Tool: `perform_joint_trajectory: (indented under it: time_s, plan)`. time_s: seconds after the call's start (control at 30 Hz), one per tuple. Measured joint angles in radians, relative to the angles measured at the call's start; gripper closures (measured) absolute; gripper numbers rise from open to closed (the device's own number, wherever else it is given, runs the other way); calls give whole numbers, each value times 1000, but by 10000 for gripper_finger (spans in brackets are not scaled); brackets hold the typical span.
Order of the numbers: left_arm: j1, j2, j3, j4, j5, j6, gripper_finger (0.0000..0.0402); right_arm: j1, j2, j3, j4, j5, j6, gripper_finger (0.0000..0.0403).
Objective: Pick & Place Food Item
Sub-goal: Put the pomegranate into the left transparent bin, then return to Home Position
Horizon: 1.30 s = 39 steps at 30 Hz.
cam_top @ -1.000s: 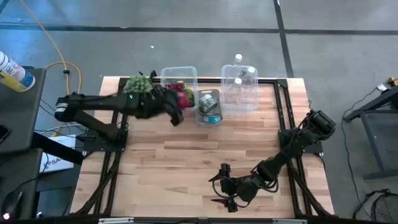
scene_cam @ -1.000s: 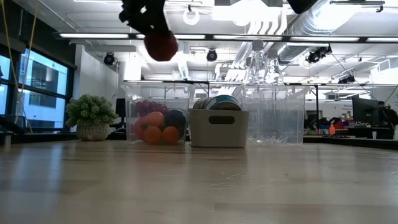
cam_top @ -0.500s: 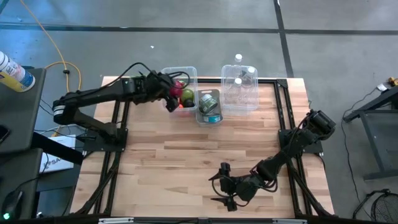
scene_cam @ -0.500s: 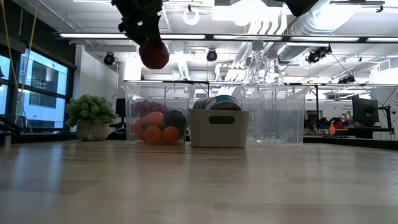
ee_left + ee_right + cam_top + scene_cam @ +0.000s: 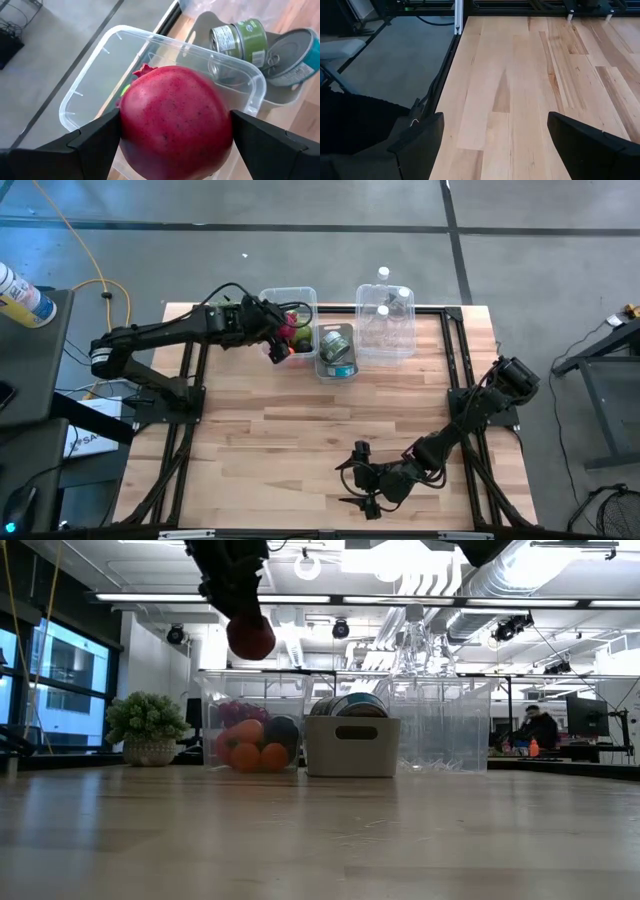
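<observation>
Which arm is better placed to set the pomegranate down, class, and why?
The left. Its pincer already grips the pomegranate above the clear fruit bin. The right pincer rests open and empty at the table's near edge, far from the bins.

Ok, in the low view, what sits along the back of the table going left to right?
Potted plant → clear fruit bin, with the left gripper holding the pomegranate above it → grey can bin → clear bottle bin.
</observation>
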Motion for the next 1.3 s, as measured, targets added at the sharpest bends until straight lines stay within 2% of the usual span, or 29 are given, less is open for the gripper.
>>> perform_joint_trajectory:
  time_s: [0.27,0.5,0.77,0.93,1.03,1.3]
  plan:
    - [0,6,0,24,2,4,59,0,0,0,-1,0,-2,57]
    - [-1,5,0,26,2,84,58,0,0,0,-2,0,-3,57]
    - [-1,12,0,56,14,82,8,0,0,0,-2,0,-3,57]
    - [-1,27,0,52,18,92,3,0,0,0,-2,0,2,57]
    - [-1,25,-1,58,2,168,3,0,0,-3,-3,0,3,57]
    - [-29,-34,-1,58,9,81,3,2,0,-3,0,-7,5,57]
